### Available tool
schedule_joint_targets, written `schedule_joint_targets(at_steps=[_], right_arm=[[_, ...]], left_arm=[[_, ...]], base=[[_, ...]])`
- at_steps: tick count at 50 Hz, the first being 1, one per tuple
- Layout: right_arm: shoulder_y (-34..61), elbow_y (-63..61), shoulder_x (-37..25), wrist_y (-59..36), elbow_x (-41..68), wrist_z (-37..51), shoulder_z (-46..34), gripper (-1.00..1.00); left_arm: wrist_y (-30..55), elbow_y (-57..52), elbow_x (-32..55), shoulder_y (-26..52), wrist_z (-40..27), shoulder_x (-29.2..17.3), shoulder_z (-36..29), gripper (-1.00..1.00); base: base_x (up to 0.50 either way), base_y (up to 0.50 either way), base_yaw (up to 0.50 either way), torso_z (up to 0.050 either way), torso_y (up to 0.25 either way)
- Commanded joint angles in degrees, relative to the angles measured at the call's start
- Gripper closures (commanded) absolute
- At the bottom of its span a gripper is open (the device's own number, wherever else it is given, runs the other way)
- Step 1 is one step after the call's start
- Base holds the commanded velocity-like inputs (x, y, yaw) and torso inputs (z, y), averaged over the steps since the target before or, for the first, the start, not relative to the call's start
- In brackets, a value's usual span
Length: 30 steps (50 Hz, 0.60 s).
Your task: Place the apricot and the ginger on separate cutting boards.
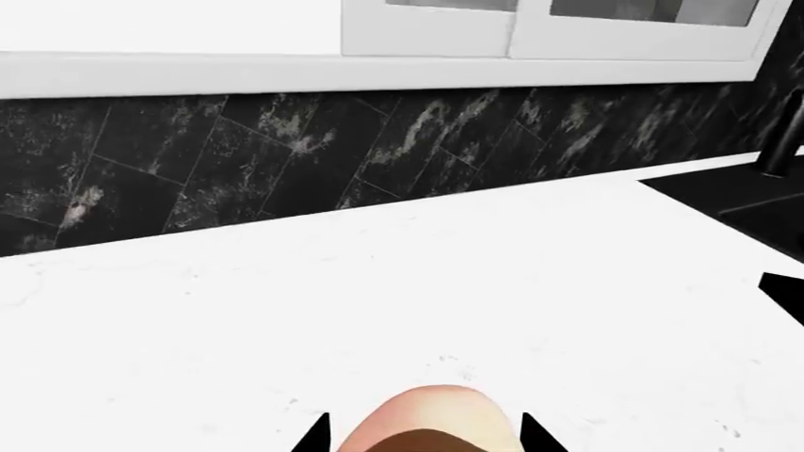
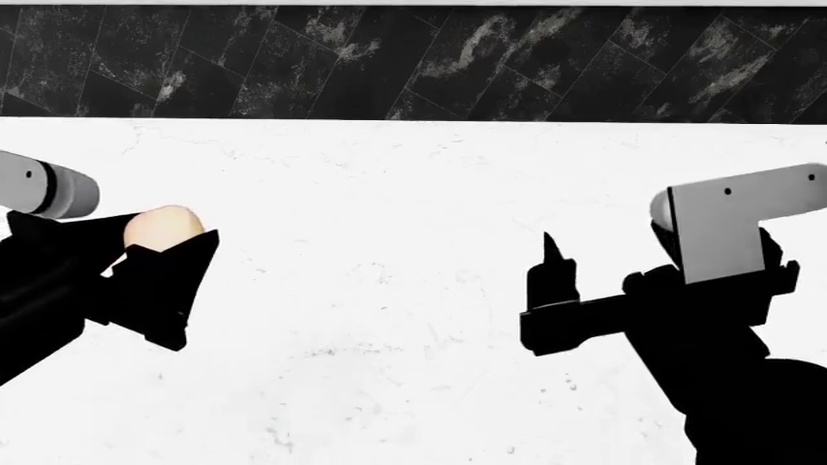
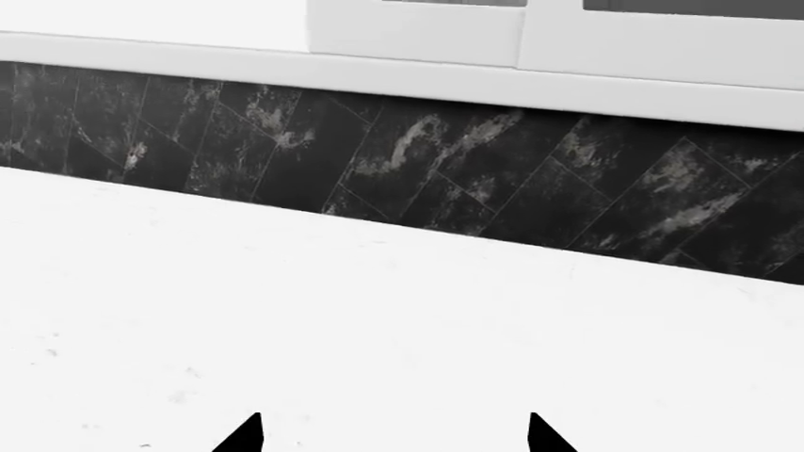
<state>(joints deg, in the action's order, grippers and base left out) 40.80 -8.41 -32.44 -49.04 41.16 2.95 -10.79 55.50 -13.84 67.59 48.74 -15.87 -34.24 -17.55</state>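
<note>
My left gripper (image 2: 155, 250) is shut on the apricot (image 2: 162, 228), a small smooth cream-peach fruit, and holds it above the white counter at the left. In the left wrist view the apricot (image 1: 434, 419) sits between the two black fingertips of the left gripper (image 1: 425, 435). My right gripper (image 2: 563, 291) is open and empty over the counter at the right; the right wrist view shows only bare counter between the fingertips of the right gripper (image 3: 393, 433). The ginger and both cutting boards are out of view.
The white counter (image 2: 387, 320) runs back to a black marbled tile wall (image 2: 413, 63). White cabinets (image 1: 553, 28) hang above it. A dark recessed area (image 1: 754, 207) and a dark upright fixture (image 1: 781, 141) show in the left wrist view.
</note>
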Motion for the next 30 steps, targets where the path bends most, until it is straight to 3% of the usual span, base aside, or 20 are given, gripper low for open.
schedule_joint_targets(at_steps=[1,30], right_arm=[[0.11,-2.14,-0.26,-1.44,2.23,0.04,0.89,-1.0],[-0.88,-2.3,-0.65,-1.9,3.16,1.36,1.96,-1.0]], left_arm=[[0.87,-3.87,3.71,-1.3,-3.43,-2.88,3.12,1.0],[-0.14,-2.86,3.74,-1.78,-3.06,-2.0,2.55,1.0]], base=[[0.0,0.0,0.0,0.0,0.0],[-0.34,0.0,0.0,0.0,0.0]])
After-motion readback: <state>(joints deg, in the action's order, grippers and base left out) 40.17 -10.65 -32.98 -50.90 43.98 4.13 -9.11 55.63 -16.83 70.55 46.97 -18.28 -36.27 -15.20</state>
